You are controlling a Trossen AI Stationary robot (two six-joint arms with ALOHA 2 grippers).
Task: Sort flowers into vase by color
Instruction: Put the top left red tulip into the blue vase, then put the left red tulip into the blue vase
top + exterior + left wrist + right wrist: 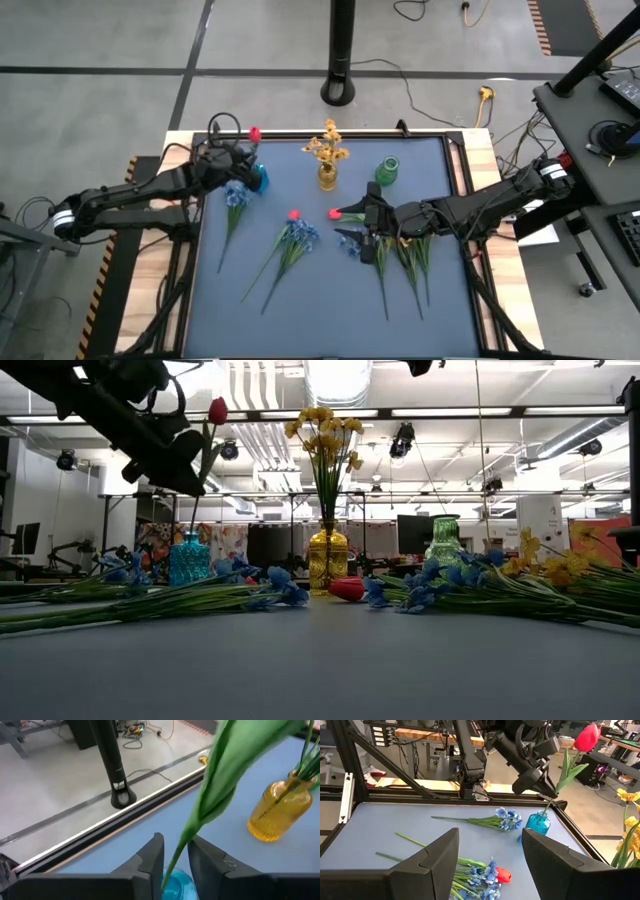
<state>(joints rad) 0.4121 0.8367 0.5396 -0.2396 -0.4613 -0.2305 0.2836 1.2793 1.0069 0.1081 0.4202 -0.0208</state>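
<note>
on the dark blue bench [300,320], nearer the front edge than the yellow vase [327,177], loose flowers lie flat. a bunch of blue sprigs [297,235] lies in front of the yellow vase and a little to its left, with a loose red tulip [294,215] at its blossom end. in front of the yellow vase and to its right lies a mixed bunch of blue and yellow sprigs [410,260], stems pointing toward the front edge.

the right gripper [490,837] hovers over that mixed bunch, just in front of the yellow vase and slightly right of it. it is released, its fingers half apart and empty. a second red tulip [335,213] lies just off its tip.

a single blue sprig [236,197] lies to the left of the yellow vase, its blossoms just beside the blue vase [260,178]. the blue vase stands left of the yellow vase, the green vase [387,171] to its right. yellow flowers [327,145] stand in the yellow vase.

the left gripper [175,847] hangs over the blue vase. its fingers are slightly parted on either side of the stem of an upright red tulip [217,410], whose stem runs down into the blue vase; the grip looks loosened.
</note>
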